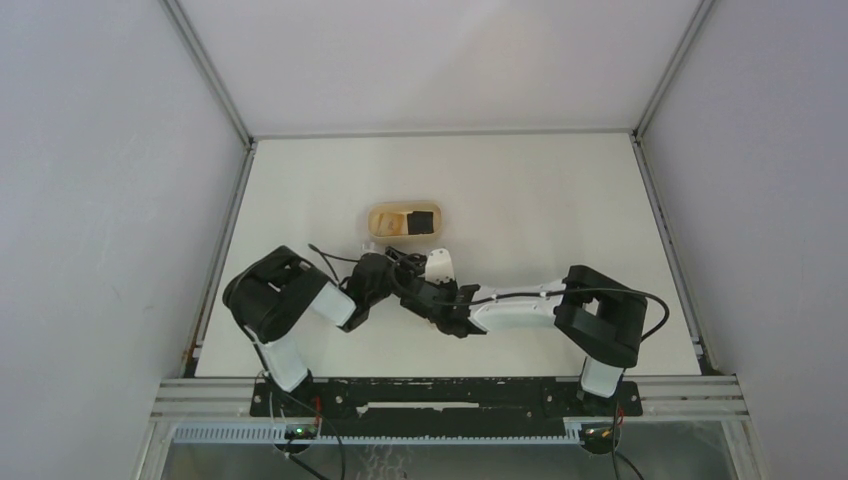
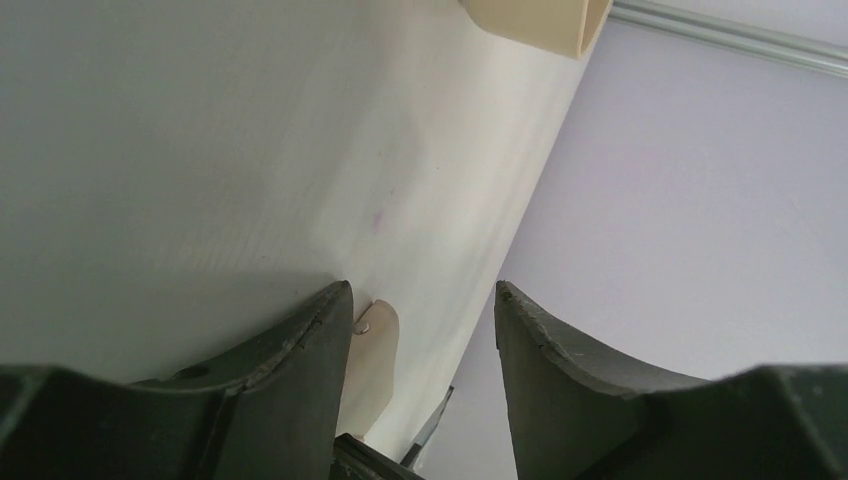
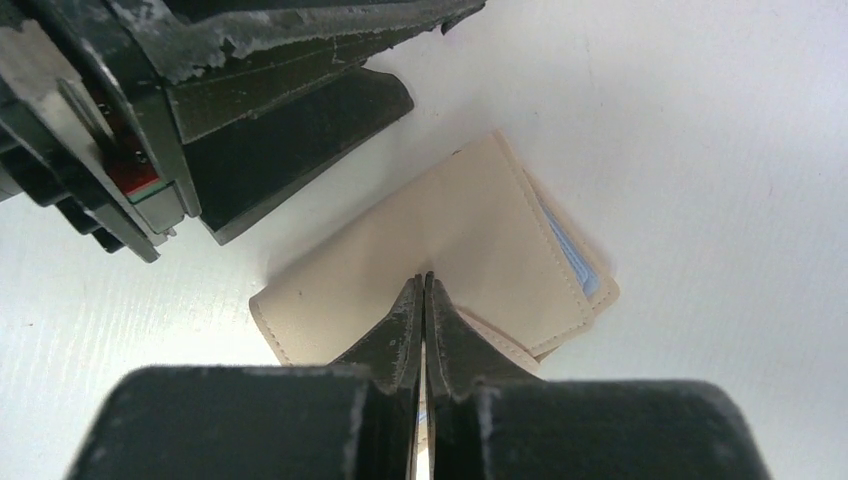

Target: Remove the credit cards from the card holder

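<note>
The tan card holder (image 3: 470, 235) lies folded on the white table, a blue card edge (image 3: 578, 262) peeking from its right side. My right gripper (image 3: 427, 278) is shut, its tips resting on top of the holder's upper flap. My left gripper (image 2: 422, 290) is open just beside it. The holder's tab (image 2: 378, 345) with its small dot lies against the inner face of the left finger. In the top view both grippers meet mid-table, left gripper (image 1: 402, 270) and right gripper (image 1: 445, 300), with a white part of my arm (image 1: 438, 265) showing beside them.
An oval light-wood tray (image 1: 376, 232) stands just behind the grippers, with a dark card (image 1: 423, 220) lying in it. The left gripper's dark fingers (image 3: 300, 130) hang close over the holder's far corner. White walls enclose the table on three sides.
</note>
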Robot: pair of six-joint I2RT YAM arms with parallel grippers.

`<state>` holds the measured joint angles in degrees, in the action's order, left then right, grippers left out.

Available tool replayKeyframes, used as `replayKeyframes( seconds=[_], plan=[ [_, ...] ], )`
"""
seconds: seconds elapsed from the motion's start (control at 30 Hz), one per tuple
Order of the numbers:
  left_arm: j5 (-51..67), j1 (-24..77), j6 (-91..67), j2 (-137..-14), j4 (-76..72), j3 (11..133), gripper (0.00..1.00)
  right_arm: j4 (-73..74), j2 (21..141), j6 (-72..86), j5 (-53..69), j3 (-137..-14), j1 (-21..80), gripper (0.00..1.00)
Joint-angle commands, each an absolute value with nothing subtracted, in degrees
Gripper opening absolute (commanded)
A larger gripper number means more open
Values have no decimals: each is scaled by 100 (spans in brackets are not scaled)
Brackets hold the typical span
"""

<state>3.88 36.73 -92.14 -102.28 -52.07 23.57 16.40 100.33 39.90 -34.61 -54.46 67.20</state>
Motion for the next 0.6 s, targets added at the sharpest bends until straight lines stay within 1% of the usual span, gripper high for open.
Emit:
replayKeyframes(
  seconds=[0.0,0.1,0.3,0.43,0.57],
  plan=[
    [24,3670,-8959,-9866,-4900,2162,60,2324,10656,4030,-2539,-5334,6754,9],
    [18,3679,-8910,-9690,-4788,2111,60,2325,10761,4005,-2470,-5395,6735,18],
    [-180,3682,-8831,-9438,-4627,2046,60,2282,10761,3954,-2340,-5389,6702,32],
    [-215,3678,-8796,-9328,-4614,1966,60,2100,10524,3931,-2307,-5177,6721,53],
    [-253,3675,-8777,-9251,-4614,1896,60,2002,10266,3896,-2278,-5036,6699,61]
  ],
)
